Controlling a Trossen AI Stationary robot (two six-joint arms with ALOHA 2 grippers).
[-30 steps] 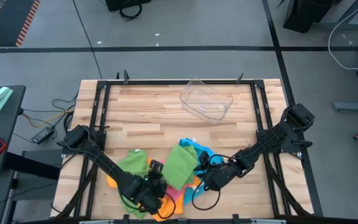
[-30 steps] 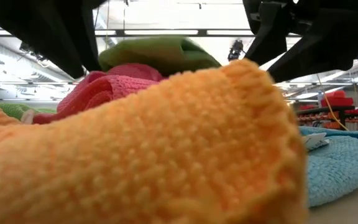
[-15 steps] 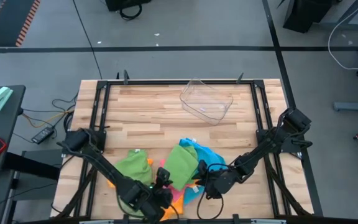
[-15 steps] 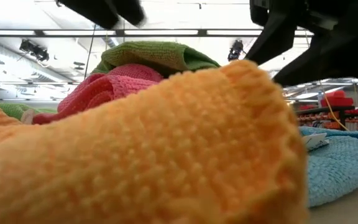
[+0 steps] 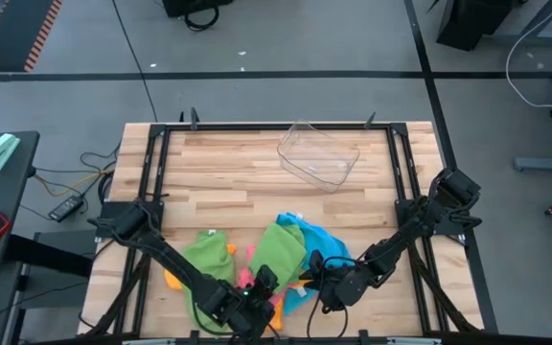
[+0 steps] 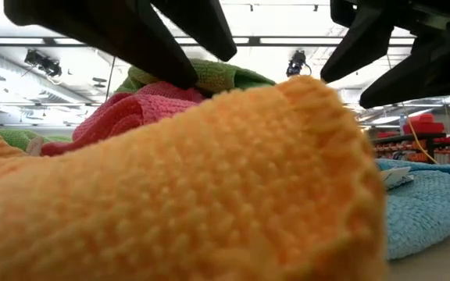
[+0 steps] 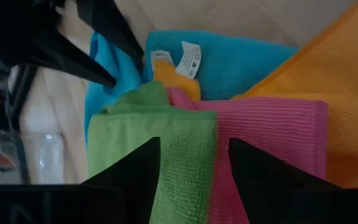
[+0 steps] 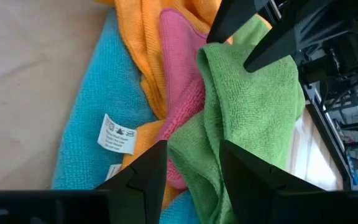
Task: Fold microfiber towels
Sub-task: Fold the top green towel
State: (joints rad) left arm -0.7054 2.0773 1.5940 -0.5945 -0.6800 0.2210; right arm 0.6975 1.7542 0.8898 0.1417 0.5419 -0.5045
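A pile of microfiber towels lies at the table's near middle. A folded green towel (image 5: 278,251) rests on a pink one (image 7: 266,130), with orange (image 6: 170,179) and sky blue (image 5: 310,235) ones beneath. Another green towel (image 5: 204,259) lies to the left. My left gripper (image 7: 191,146) is open at the pile's near left, with its fingers over the green towel's edge and the pink towel. My right gripper (image 8: 191,149) is open at the pile's near right, its fingers either side of the green towel's corner. My left gripper slants down at the green towel's near edge (image 7: 185,134); whether its fingertips touch the cloth cannot be told. My right gripper slants down from the table's right at the green towel's corner (image 8: 194,134); whether it touches cannot be told either.
A clear plastic tray (image 5: 319,153) stands at the far middle of the wooden table (image 5: 218,172). Black frame rails (image 5: 156,163) run along the table's sides. Bare wood lies between the tray and the towels.
My left gripper has gone toward the table's right along the near edge and rolled, coming in over the green and pink towels. My right gripper has dropped slightly toward the near edge. The towels have stayed where they were.
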